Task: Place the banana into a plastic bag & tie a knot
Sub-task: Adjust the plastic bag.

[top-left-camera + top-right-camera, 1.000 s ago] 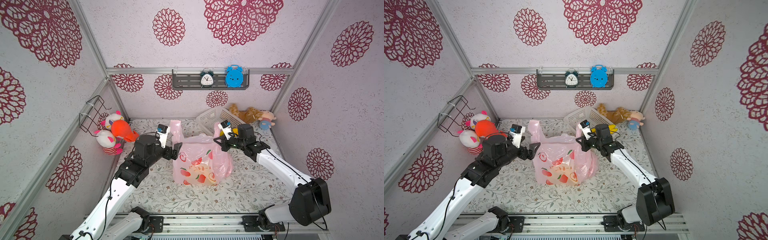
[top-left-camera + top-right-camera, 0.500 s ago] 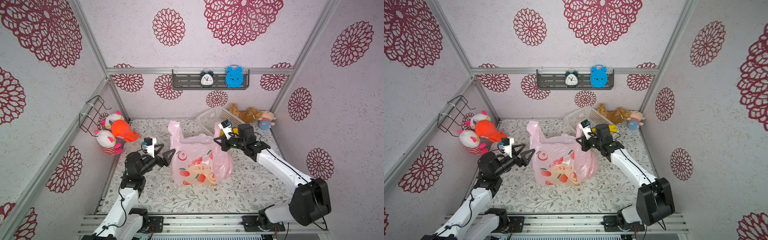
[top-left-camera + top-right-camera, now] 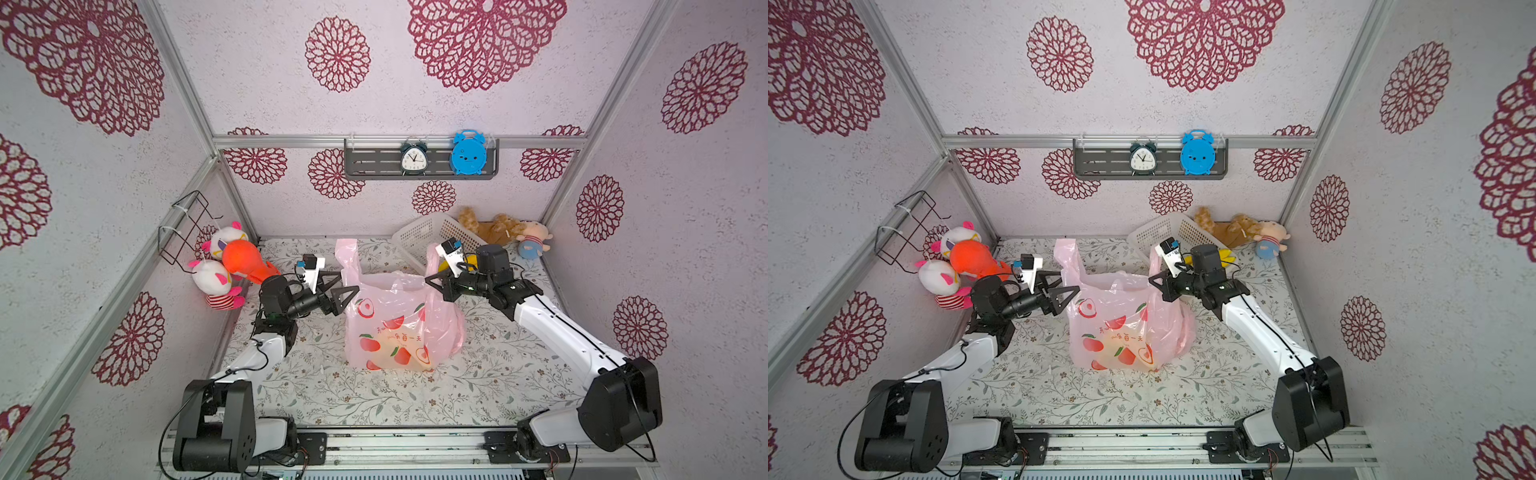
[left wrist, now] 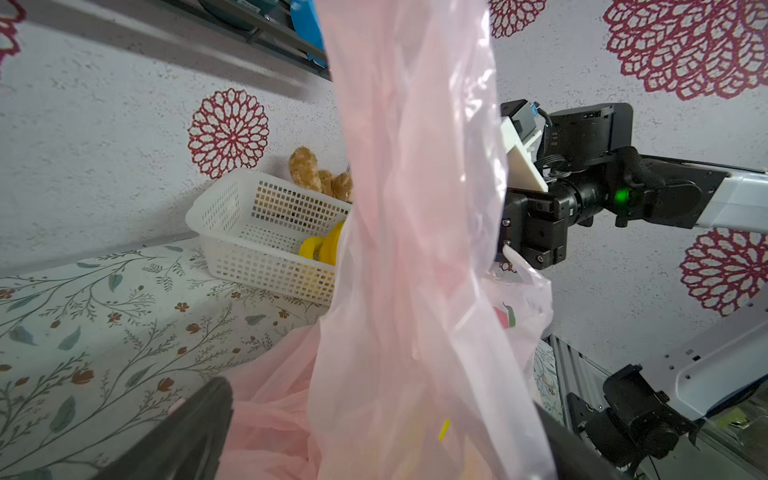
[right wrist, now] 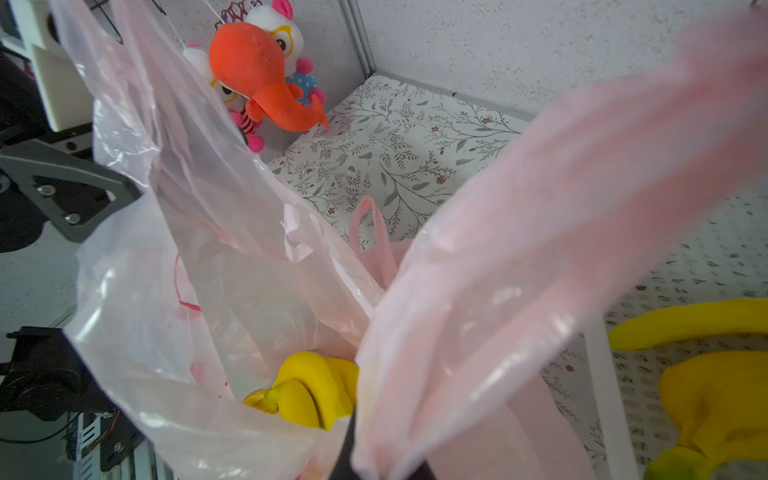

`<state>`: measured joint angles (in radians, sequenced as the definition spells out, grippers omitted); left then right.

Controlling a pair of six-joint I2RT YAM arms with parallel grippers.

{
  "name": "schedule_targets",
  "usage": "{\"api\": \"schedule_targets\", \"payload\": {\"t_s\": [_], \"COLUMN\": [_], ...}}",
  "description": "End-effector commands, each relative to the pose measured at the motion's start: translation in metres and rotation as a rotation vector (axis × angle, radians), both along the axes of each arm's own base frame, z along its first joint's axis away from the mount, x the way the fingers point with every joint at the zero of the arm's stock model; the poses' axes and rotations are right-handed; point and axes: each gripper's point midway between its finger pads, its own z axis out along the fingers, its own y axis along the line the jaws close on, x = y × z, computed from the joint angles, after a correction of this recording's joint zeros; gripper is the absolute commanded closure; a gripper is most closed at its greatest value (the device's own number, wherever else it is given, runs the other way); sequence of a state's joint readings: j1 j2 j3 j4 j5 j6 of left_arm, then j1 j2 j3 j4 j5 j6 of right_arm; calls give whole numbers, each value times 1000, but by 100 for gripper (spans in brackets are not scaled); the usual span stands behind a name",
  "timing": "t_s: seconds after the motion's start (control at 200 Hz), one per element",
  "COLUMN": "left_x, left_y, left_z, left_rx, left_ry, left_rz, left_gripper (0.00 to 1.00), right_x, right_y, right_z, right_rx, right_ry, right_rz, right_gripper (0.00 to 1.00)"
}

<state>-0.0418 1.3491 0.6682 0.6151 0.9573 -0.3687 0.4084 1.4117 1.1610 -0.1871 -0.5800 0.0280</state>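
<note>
The pink plastic bag (image 3: 399,328) (image 3: 1121,328) stands in the middle of the floral mat, printed with fruit. A yellow banana (image 5: 316,386) lies inside it at the bottom. My right gripper (image 3: 428,279) (image 3: 1151,280) is shut on the bag's right handle (image 5: 519,257) and holds it up. My left gripper (image 3: 348,281) (image 3: 1069,281) is open at the bag's left side. The left handle (image 3: 347,253) (image 4: 415,208) rises just in front of its spread fingers (image 4: 187,432), and I cannot tell whether they touch it.
A white basket (image 3: 419,239) (image 4: 232,216) with more yellow bananas (image 5: 685,324) sits behind the right gripper. Plush toys lie at the back right (image 3: 498,228) and against the left wall (image 3: 232,259). A wire rack (image 3: 187,224) hangs on the left wall.
The left arm has folded back and dropped lower, its open gripper now pointing level at the bag's left side. The right arm and bag have stayed put.
</note>
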Motion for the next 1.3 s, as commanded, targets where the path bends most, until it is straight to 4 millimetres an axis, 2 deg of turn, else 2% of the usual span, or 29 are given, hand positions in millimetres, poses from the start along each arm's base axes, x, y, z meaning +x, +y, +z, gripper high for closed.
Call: {"api": "schedule_targets", "payload": {"t_s": [0.0,0.07,0.15,0.265,0.45,0.515,0.575,0.615,0.71,0.835,1.001,1.116,1.206,1.296], "left_x": [10,16,23,32,44,45,46,46,45,35,8,-15,-29,-37], "left_y": [-10,-14,-16,-21,-41,-46,-48,-49,-43,-34,-27,-22,-15,-22], "left_z": [13,12,11,12,10,8,8,9,18,40,68,77,77,77], "left_rx": [17,17,19,18,25,30,36,41,54,124,292,346,394,399], "left_ry": [-74,-72,-67,-50,-10,0,8,9,6,-1,35,77,94,71], "left_rz": [-39,-49,-54,-73,-103,-103,-84,-65,14,145,262,279,306,304], "left_gripper": [1,0,3,17,51,69,91,100,100,100,100,100,100,100], "right_x": [-5,-8,-9,-11,-15,-15,-17,-16,-15,-15,-30,-40,-43,-43], "right_y": [4,5,5,5,5,3,2,1,-3,-5,10,18,22,27], "right_z": [32,32,32,34,35,34,36,36,42,58,91,108,110,98], "right_rx": [52,53,52,52,50,41,41,37,34,52,78,69,72,65], "right_ry": [-42,-40,-37,-38,-40,-44,-52,-57,-79,-112,-187,-255,-291,-298], "right_rz": [33,45,44,55,67,57,57,48,29,6,47,83,107,131], "right_gripper": [100,100,100,100,100,100,100,100,100,100,100,100,100,100]}}
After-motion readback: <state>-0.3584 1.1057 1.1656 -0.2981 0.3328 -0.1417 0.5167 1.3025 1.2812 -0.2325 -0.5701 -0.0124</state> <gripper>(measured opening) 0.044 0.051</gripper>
